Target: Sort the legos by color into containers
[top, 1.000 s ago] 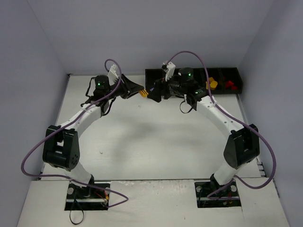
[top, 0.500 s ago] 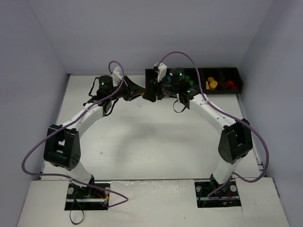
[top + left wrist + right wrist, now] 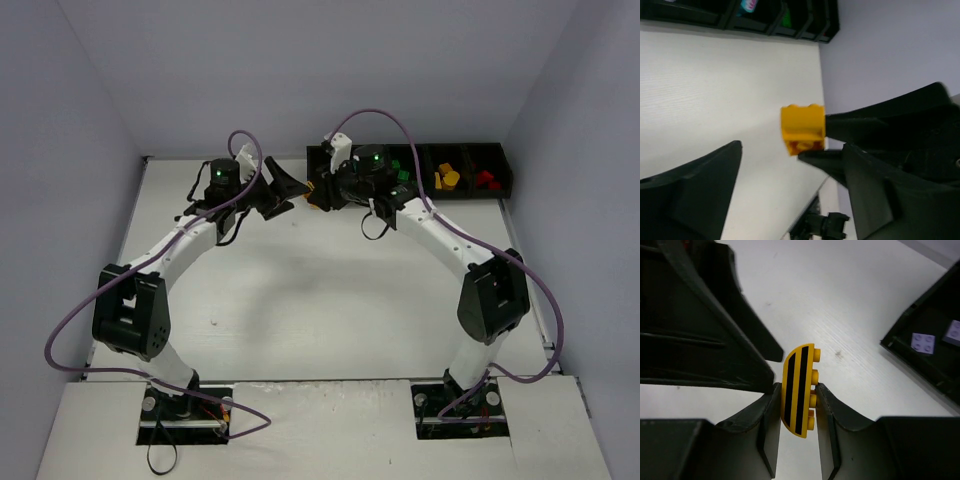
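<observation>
Honestly, it looked nearly done: the tray (image 3: pixel 470 193) held red, yellow, green, teal and lilac bricks (image 3: pixel 447 178). The right hand (image 3: pixel 796 395) was pinched shut on a striped yellow brick (image 3: pixel 802 129) just off the tray's left end, and the left hand (image 3: pixel 290 192) gaped wide, empty.

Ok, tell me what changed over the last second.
The right hand shifted left and shut on the yellow brick. The left hand opened and let it go. The tray and the bricks in it stayed put.
</observation>
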Robot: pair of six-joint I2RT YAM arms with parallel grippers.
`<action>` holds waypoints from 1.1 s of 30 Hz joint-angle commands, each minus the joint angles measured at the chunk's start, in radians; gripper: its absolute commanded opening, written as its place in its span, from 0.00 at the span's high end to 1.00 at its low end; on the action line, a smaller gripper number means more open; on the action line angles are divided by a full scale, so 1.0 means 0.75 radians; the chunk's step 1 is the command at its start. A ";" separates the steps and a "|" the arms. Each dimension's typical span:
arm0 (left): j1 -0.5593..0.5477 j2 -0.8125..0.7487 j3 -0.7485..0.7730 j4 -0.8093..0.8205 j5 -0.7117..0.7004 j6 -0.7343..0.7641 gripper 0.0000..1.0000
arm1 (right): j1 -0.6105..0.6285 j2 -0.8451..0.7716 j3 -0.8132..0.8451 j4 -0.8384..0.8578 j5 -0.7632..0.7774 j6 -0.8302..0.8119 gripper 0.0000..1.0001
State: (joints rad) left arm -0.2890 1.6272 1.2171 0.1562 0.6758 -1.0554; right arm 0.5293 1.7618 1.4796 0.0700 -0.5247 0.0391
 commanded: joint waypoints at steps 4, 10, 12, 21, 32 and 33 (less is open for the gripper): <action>0.023 -0.108 0.114 -0.314 -0.256 0.351 0.20 | -0.172 0.017 0.009 0.040 0.245 -0.007 1.00; 0.027 -0.237 0.075 -0.601 -0.524 0.689 0.20 | -0.460 0.170 0.148 0.015 0.535 0.114 1.00; 0.027 -0.304 0.022 -0.625 -0.567 0.766 0.20 | -0.538 0.242 0.218 0.015 0.603 0.085 1.00; 0.029 -0.582 -0.242 -0.619 -0.684 0.818 0.20 | -0.700 0.530 0.536 0.013 0.736 -0.042 0.96; 0.031 -0.715 -0.324 -0.695 -0.766 0.796 0.20 | -0.783 0.717 0.768 -0.001 0.732 -0.113 0.42; 0.031 -0.715 -0.324 -0.695 -0.766 0.796 0.20 | -0.783 0.717 0.768 -0.001 0.732 -0.113 0.42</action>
State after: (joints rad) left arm -0.2718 1.1313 0.9684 -0.3740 0.1329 -0.4641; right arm -0.0528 2.3390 1.9923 0.0250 0.0067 -0.0219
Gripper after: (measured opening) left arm 0.803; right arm 0.550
